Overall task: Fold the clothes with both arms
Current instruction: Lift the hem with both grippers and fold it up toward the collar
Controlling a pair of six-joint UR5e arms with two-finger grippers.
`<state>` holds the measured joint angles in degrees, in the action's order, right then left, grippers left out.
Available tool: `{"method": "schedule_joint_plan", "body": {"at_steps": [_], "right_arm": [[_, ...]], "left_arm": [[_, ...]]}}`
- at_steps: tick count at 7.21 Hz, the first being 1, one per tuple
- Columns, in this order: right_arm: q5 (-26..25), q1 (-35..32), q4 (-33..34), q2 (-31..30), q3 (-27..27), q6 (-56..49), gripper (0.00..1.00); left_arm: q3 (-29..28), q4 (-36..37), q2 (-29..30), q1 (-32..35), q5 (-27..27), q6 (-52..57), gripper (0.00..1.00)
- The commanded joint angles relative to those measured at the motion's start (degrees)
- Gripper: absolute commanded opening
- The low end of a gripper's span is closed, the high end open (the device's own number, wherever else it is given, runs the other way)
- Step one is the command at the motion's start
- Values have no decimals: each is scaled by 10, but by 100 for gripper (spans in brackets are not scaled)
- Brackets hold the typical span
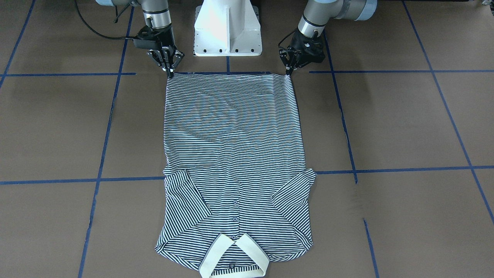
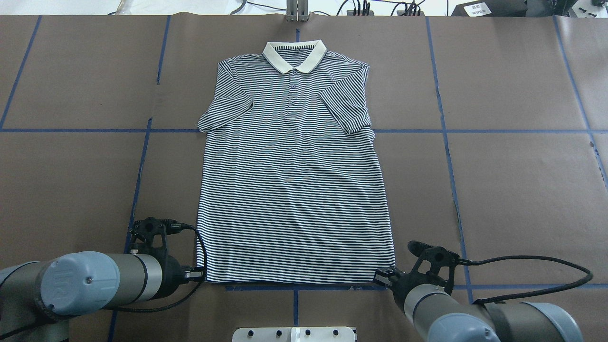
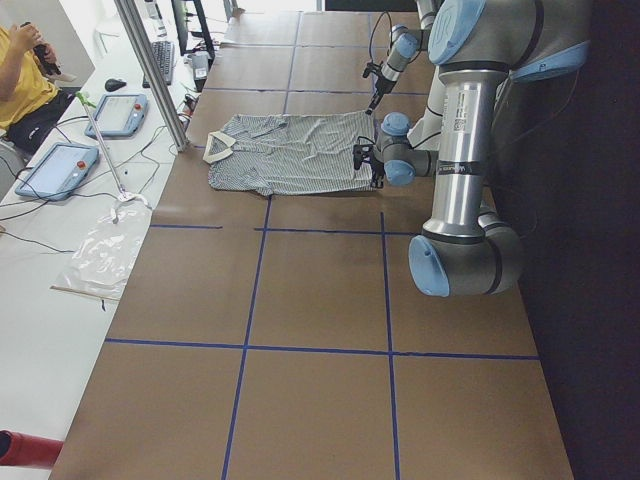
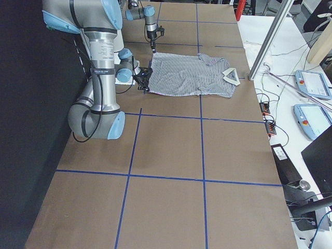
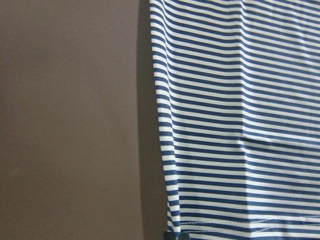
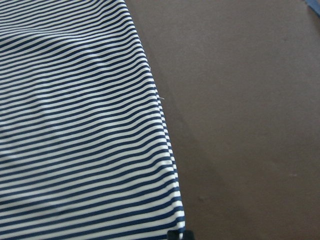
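Note:
The striped polo shirt point(image 1: 231, 154) lies flat and face up on the brown table, both sleeves folded in over the chest. Its cream collar point(image 2: 294, 54) is at the far end from the robot and its hem is nearest the base. My left gripper point(image 2: 202, 274) is down at the hem's left corner, its fingers pinched together on the cloth. My right gripper point(image 2: 382, 277) is pinched on the hem's right corner. Seen from the front, the left gripper point(image 1: 288, 72) and the right gripper point(image 1: 170, 72) both come to a point on the hem. Both wrist views show the shirt's side edges close up.
The white pedestal base point(image 1: 227, 31) stands just behind the hem. Blue tape lines point(image 1: 104, 146) cross the table. A metal post point(image 3: 150, 70), tablets point(image 3: 55, 165) and a seated operator point(image 3: 20, 85) are past the table's far side.

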<state>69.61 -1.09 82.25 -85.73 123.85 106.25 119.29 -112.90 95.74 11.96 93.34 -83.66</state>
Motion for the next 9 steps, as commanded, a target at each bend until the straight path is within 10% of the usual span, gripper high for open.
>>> {"method": "schedule_joint_plan", "body": {"at_steps": [1,4,7,9], "right_arm": [[18,2,40,-54,107,-1,0],[83,16,253,-41,322,4,0],[107,-52,301,68,271,-23,0],[154,-185,298,194,129,-109,0]], "left_arm": [[106,89,2,3,17,3,0],[327,395,91,33,102,5,0],[237,422,168,103,106,93,0],[130,416,229,209,109,192,0]]}}
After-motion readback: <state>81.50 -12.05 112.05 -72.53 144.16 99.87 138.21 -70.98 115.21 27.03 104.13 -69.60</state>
